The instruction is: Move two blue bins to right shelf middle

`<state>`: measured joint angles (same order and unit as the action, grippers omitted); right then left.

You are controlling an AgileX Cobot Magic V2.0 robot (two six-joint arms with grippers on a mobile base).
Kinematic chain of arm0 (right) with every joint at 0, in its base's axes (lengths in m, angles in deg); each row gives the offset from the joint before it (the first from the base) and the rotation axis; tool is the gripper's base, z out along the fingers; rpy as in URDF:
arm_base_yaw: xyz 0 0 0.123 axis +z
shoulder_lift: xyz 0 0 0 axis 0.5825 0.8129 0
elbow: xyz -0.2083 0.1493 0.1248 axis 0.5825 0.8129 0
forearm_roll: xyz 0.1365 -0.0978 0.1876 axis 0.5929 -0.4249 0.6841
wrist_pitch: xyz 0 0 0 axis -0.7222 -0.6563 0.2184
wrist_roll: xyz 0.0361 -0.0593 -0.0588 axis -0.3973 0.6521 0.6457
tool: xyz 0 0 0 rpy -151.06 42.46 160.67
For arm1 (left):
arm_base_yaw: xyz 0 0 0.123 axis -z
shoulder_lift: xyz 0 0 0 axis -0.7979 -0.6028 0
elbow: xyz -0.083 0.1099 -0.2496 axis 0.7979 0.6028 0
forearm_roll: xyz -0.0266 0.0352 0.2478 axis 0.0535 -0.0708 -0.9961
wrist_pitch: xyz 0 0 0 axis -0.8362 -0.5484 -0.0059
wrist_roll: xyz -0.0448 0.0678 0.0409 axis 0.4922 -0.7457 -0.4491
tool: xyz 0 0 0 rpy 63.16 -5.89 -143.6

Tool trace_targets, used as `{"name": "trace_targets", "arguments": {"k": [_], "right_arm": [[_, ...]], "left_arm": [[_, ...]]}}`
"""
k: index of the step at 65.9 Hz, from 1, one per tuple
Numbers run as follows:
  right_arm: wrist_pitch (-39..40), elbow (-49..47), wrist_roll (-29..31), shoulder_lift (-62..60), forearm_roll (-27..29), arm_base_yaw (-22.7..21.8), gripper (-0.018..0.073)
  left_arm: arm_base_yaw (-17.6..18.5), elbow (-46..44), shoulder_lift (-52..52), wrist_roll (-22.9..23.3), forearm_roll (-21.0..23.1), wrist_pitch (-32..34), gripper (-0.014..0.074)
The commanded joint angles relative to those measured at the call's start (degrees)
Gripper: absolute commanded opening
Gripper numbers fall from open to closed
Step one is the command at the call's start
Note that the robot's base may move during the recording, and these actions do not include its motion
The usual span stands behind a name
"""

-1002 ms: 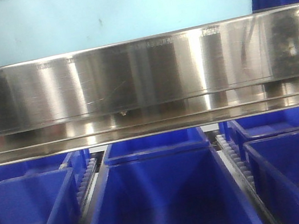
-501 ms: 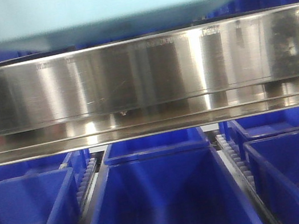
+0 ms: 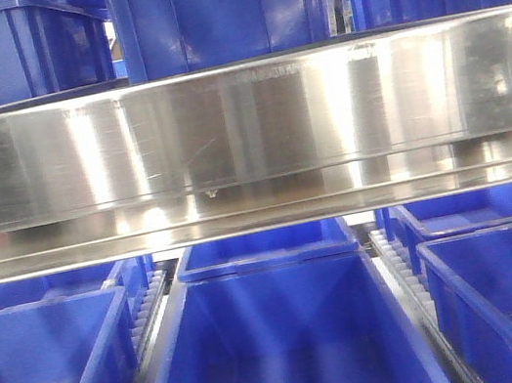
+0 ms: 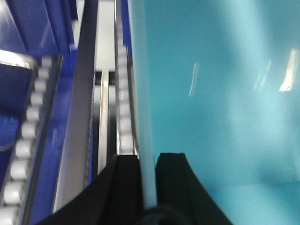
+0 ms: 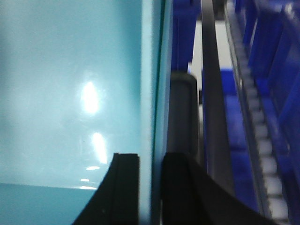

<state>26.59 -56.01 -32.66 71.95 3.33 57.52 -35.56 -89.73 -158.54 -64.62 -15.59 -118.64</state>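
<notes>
Gripping the thin left wall of a pale blue plastic bin point(image 4: 220, 93), the left claw point(image 4: 148, 161) has one black finger on each side of it, closed tight. The right claw point(image 5: 151, 159) is closed in the same way on the opposite wall, so the bin hangs between the two claws. The part of its inside that shows is smooth and holds nothing.

A track of small white rollers point(image 4: 123, 117) runs just beside its left wall. A grey metal rail point(image 5: 213, 117) stands near its right wall, so there is little room on either side.

In the front view a wide shiny steel shelf beam point(image 3: 248, 143) crosses the picture. Dark blue plastic bins point(image 3: 219, 9) stand above it, close together; their contents are hidden. Below it, dark blue open bins point(image 3: 283, 345) lie in rows, all empty.
</notes>
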Motion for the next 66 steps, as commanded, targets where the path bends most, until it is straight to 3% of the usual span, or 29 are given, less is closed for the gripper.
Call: {"name": "trace_targets", "arguments": {"k": [1, 19, 29, 66], "right_arm": [[6.89, -1.04, 1.06, -0.71, -3.26, -0.04, -0.0163], [8.15, -1.04, 1.06, -0.71, -3.99, -0.04, -0.0163], [8.15, -1.04, 1.06, -0.71, -3.99, -0.04, -0.0163], [8.39, -1.04, 1.06, -0.71, -3.99, -0.04, -0.0163]], "left_arm": [[-0.14, -1.11, 0.96, -0.49, -2.56, 5.76, -0.0111], [-0.14, -1.11, 0.96, -0.02, -1.66, 8.67, -0.0111], [-2.45, -1.11, 0.96, -0.42, 4.05, 8.4, -0.0111], [-2.2, -1.11, 0.96, -4.78, 3.54, 8.31, -0.0111]]}}
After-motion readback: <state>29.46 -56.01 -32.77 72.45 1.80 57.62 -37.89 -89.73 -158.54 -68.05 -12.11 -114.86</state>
